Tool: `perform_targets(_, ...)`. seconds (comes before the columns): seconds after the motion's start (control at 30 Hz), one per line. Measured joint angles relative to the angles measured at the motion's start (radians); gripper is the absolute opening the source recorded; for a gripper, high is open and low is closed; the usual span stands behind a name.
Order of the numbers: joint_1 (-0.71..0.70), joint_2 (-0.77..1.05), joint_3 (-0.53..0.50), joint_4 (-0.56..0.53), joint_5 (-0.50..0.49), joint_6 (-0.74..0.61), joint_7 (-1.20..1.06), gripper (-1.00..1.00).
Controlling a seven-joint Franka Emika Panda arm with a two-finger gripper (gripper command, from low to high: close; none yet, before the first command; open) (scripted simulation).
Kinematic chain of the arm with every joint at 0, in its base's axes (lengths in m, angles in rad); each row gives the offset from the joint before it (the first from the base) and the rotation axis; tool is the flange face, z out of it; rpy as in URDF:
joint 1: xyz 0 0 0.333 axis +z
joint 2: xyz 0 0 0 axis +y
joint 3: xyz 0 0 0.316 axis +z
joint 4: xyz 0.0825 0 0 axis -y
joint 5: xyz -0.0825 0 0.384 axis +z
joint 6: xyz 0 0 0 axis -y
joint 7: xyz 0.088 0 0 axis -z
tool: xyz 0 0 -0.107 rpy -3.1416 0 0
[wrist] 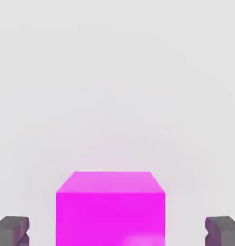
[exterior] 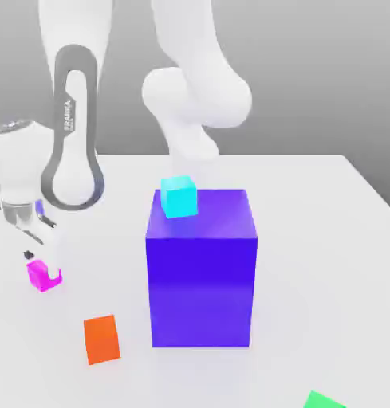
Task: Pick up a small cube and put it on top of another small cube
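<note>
The small magenta-pink cube (exterior: 43, 275) rests on the white table at the exterior view's left. My gripper (exterior: 40, 256) hangs right over it, open, with its fingers coming down on either side. In the hand view the same cube (wrist: 110, 207) sits between the two dark fingertips (wrist: 11, 231), with a clear gap on each side and no contact. A cyan cube (exterior: 179, 196) lies on top of the big blue-purple block (exterior: 201, 268). An orange cube (exterior: 101, 339) sits on the table in front.
The big blue-purple block stands tall in the middle of the table, to the exterior view's right of my gripper. A green object (exterior: 324, 401) peeks in at the front right edge. The white table (exterior: 325, 239) spreads wide to the right.
</note>
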Motion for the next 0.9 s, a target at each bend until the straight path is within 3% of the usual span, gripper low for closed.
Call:
perform_targets(0.2, -0.015, 0.008, 0.016, 0.002, 0.006, 0.006, -0.004, -1.00)
perform_targets(0.27, 0.022, -0.020, -0.028, -0.005, -0.027, -0.015, 0.021, -1.00)
perform_targets(0.43, 0.148, -0.155, -0.204, -0.042, -0.240, -0.111, 0.181, -1.00)
perform_targets(0.53, 0.153, -0.239, -0.233, -0.059, -0.379, -0.173, 0.286, -1.00)
perform_targets(0.9, 0.533, -0.116, 0.058, 0.272, -0.499, -0.385, 0.463, -1.00)
